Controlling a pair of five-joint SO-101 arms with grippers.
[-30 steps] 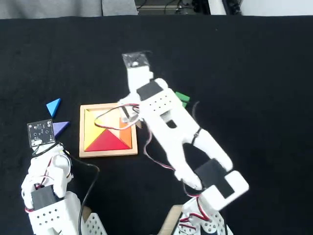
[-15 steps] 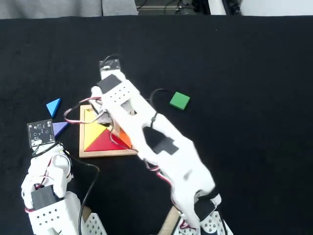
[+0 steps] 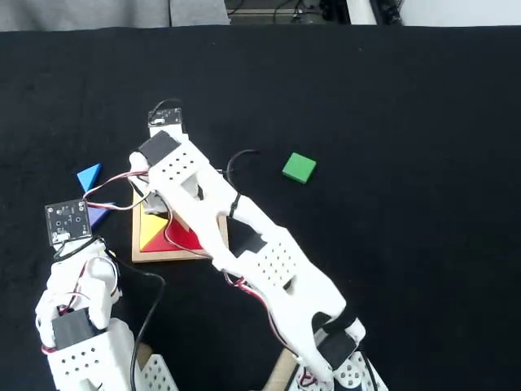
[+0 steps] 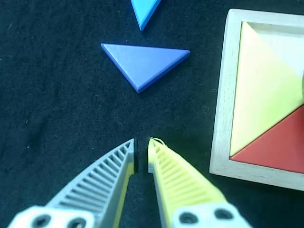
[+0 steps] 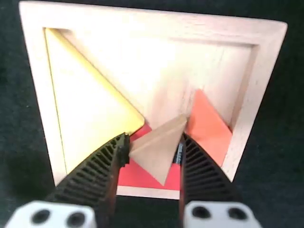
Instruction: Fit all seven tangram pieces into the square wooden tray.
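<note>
The right gripper (image 5: 152, 143) grasps a pale triangle (image 5: 159, 154) above the wooden tray (image 5: 152, 19); the left gripper (image 4: 141, 142) sits clenched.

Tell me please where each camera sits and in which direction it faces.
High view: fixed above the table, facing down; it shows the left arm and the right arm, which is stretched over the tray.
Left wrist view: on the left arm's wrist, facing down along its shut jaws toward the blue triangle.
Right wrist view: on the right arm's wrist, facing down into the tray; its jaws hold a pale triangle.
Shared: both wrist views show the tray's yellow triangle.
</note>
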